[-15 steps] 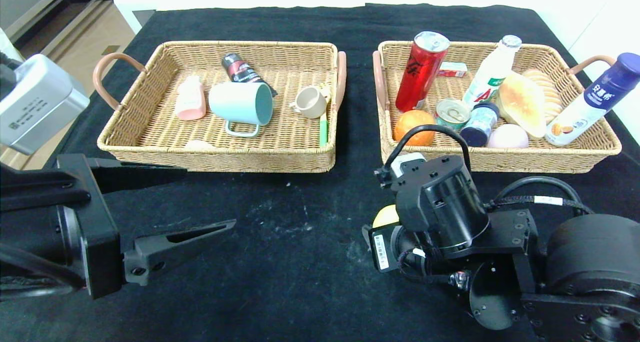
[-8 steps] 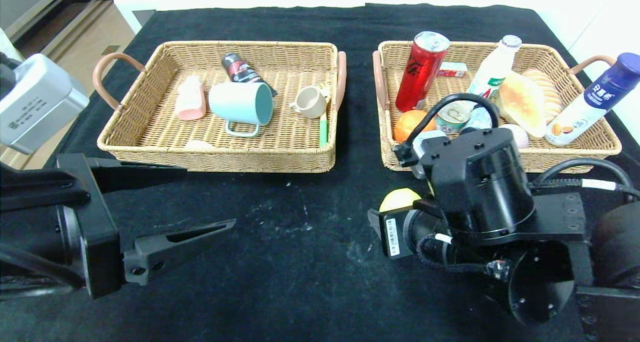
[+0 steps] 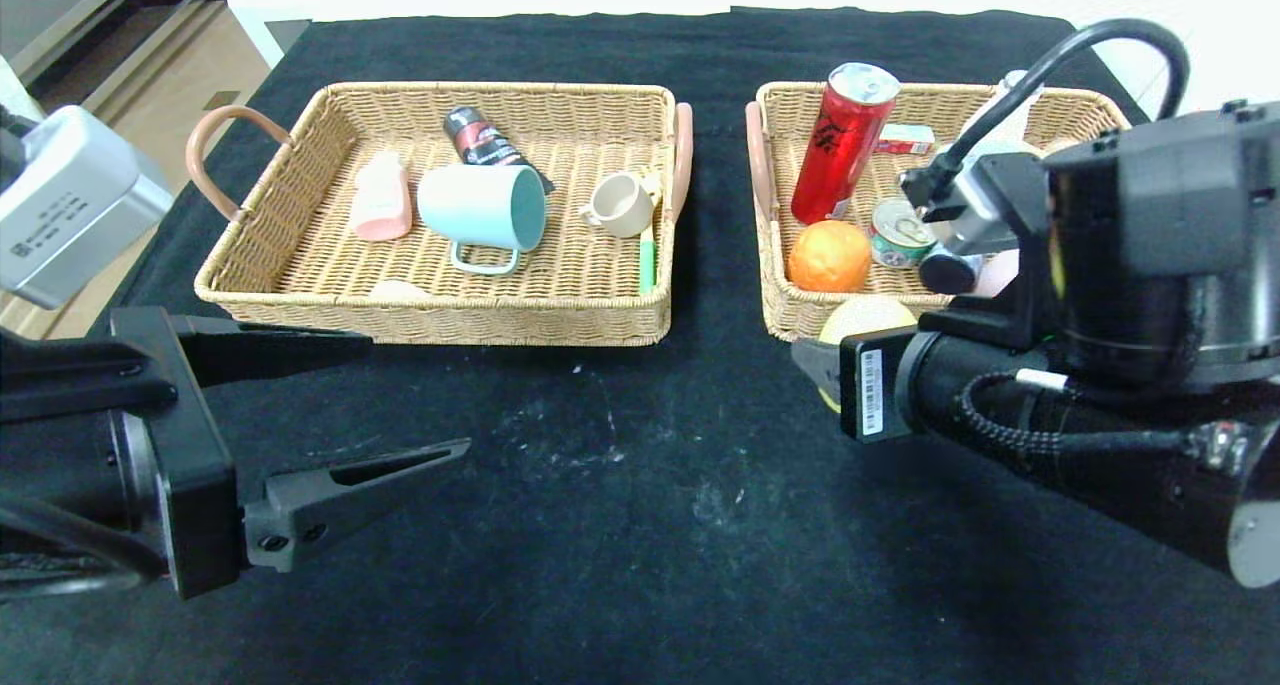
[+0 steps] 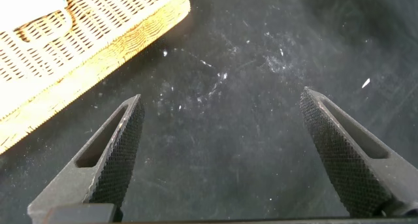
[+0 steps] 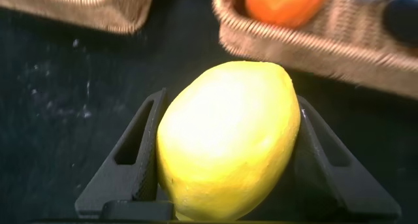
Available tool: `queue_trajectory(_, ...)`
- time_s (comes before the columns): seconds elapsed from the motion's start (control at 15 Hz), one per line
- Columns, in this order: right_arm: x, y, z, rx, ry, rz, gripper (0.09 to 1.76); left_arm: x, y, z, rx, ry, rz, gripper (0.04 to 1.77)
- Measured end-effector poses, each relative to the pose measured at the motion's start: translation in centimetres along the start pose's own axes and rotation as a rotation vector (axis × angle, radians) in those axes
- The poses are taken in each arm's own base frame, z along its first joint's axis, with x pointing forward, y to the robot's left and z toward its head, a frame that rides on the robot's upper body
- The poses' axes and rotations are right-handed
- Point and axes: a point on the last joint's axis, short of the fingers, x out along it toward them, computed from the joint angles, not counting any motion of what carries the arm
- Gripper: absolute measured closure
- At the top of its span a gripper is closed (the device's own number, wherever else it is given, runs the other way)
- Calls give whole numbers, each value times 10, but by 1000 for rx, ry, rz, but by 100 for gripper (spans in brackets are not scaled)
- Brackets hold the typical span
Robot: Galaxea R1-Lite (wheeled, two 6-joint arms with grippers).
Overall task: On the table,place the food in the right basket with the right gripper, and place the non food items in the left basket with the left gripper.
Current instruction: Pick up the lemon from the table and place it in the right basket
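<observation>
Black cloth-covered table (image 3: 620, 525), with two woven wicker baskets side by side at the far part. Left wicker basket (image 3: 300, 265) with a mint-green mug (image 3: 485, 208) lying on its side, a pink small bottle (image 3: 381, 197), a dark tube (image 3: 482, 137), a beige small cup (image 3: 620, 205) and a green stick (image 3: 647, 265). Right wicker basket (image 3: 775, 215) with a red tall can (image 3: 843, 140), an orange round fruit (image 3: 828, 256), a small tin can (image 3: 902, 231).

Right gripper (image 5: 225, 185) raised just at the near rim of the right basket, fingers pinching a yellow oval lemon (image 5: 228, 136) from both sides, lemon above the black cloth beside the rim.

Left gripper (image 4: 225, 152) low over the bare cloth, near the front of the left basket, fingers spread wide, holding nothing.
</observation>
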Motion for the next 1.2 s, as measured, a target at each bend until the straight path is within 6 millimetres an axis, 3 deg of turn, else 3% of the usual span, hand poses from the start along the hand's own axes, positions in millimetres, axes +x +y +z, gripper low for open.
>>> queue_trajectory(0.67,-2,-81,57,-46,-143,38,66,0,0,0,-2,0,0,9)
queue_trajectory(0.93,5,-95,80,-38,-208,6,66,0,0,0,-1,0,0,9)
queue_trajectory(1.2,30,-105,93,-47,-228,-38,66,0,0,0,-3,0,-1,9)
